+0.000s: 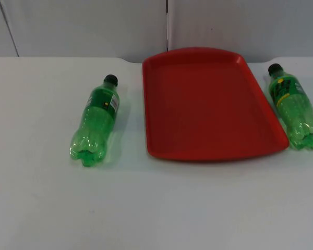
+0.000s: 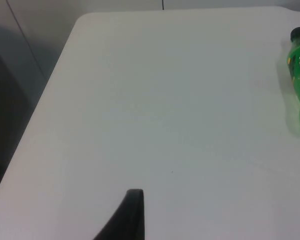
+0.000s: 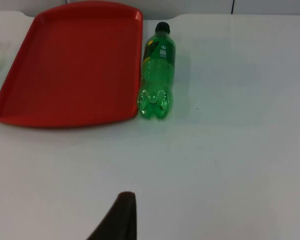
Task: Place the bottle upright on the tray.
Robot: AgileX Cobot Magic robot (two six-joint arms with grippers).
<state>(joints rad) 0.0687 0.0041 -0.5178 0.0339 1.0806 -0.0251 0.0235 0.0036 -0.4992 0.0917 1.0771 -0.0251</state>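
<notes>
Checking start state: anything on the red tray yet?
Nothing: the red tray is bare. One green bottle lies left of it, another right. Underneath is hidden.

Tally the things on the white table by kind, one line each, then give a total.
Green plastic bottles with black caps, lying on their sides: 2, left bottle and right bottle, one on each side of the tray.
Red rectangular plastic tray: 1, nothing on it.
Total: 3
</notes>
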